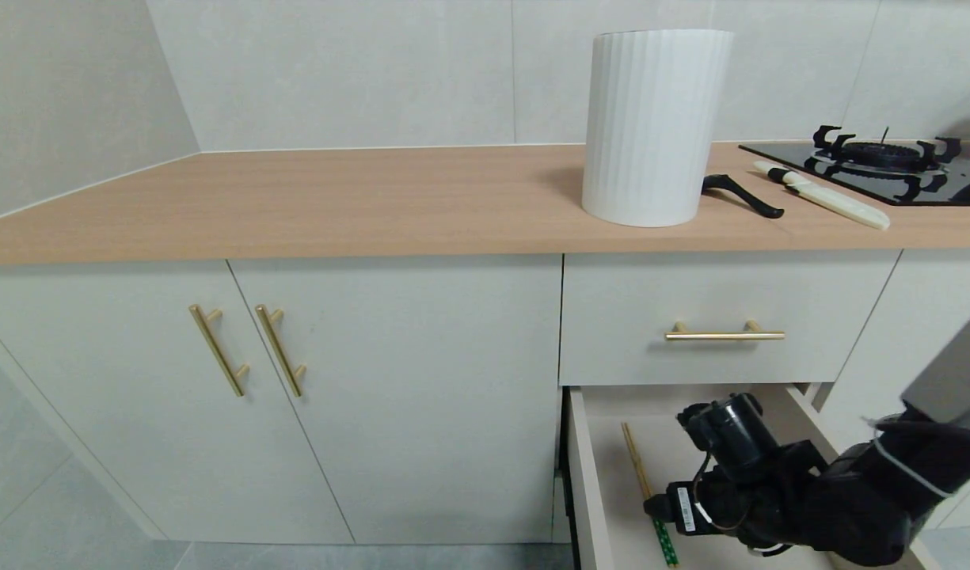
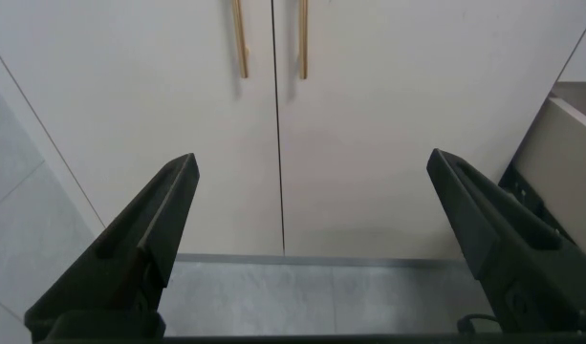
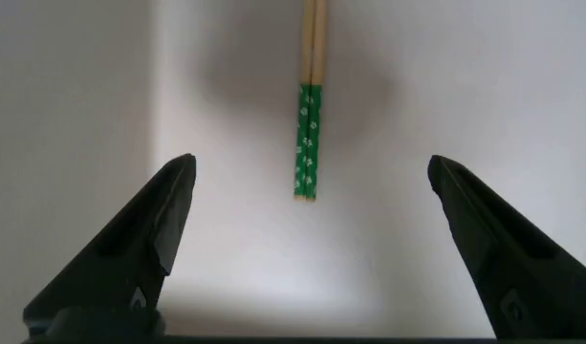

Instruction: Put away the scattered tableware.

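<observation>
Head view: on table, white ribbed canister (image 1: pixel 651 127), black-handled utensil (image 1: pixel 744 196) just beside it, white knife (image 1: pixel 823 196) near stove (image 1: pixel 880 158). Below, lower drawer (image 1: pixel 589 483) pulled open. Chopsticks (image 1: pixel 635 459) lying flat inside, near its left wall. Right arm (image 1: pixel 849 499) low over drawer.

Left wrist view: left end effector (image 2: pixel 312 161) spread wide, holding nothing, facing closed cabinet doors (image 2: pixel 273 124).

Right wrist view: right end effector (image 3: pixel 307 167) spread wide, empty, above chopsticks. Green-patterned ends between fingers, untouched.

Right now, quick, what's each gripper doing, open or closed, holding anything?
Left gripper: open, holding nothing.
Right gripper: open, empty, over the chopsticks in the drawer.
</observation>
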Robot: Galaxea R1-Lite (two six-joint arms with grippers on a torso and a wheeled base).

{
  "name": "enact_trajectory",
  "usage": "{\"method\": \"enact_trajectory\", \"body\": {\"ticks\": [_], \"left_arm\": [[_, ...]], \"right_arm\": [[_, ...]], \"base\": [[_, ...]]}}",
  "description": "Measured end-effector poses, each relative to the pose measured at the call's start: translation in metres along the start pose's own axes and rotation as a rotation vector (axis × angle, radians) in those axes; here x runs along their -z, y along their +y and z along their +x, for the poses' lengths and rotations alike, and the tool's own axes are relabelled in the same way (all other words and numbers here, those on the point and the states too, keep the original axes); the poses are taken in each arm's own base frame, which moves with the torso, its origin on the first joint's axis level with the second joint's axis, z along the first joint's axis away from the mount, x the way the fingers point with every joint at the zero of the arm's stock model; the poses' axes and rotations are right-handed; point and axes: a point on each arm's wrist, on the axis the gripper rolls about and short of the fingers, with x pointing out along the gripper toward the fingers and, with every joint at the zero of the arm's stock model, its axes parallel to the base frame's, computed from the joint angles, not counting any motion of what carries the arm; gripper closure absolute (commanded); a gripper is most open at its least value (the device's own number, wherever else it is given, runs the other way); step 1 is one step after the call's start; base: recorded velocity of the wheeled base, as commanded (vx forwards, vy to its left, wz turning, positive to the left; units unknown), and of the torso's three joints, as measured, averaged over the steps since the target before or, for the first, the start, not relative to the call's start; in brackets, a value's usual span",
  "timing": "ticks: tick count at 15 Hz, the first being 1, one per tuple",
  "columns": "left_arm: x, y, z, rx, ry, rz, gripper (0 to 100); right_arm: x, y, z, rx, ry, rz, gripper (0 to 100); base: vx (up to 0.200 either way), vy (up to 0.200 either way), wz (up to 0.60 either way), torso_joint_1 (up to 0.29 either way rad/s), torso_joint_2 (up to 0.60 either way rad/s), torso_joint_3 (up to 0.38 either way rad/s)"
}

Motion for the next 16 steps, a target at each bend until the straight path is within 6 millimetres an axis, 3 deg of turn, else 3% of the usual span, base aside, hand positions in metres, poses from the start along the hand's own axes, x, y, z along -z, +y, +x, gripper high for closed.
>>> {"method": "enact_trajectory", "body": {"ticks": [4, 8, 11, 16], "left_arm": [[0.0, 0.0, 0.0, 0.0, 0.0, 0.0, 0], [0.0, 0.0, 0.0, 0.0, 0.0, 0.0, 0], [0.0, 0.0, 0.0, 0.0, 0.0, 0.0, 0], [0.0, 0.0, 0.0, 0.0, 0.001, 0.0, 0]], "right_arm": [[-0.022, -0.008, -0.084, -0.041, -0.117, -0.023, 0], [-0.036, -0.033, -0.159, -0.05, -0.334, -0.069, 0], [-0.038, -0.045, -0.185, -0.03, -0.436, -0.079, 0], [-0.034, -0.049, -0.197, -0.023, -0.478, -0.094, 0]], "base": [[0.0, 0.0, 0.0, 0.0, 0.0, 0.0], [0.0, 0.0, 0.0, 0.0, 0.0, 0.0], [0.0, 0.0, 0.0, 0.0, 0.0, 0.0], [0.0, 0.0, 0.0, 0.074, -0.26, -0.242]]}}
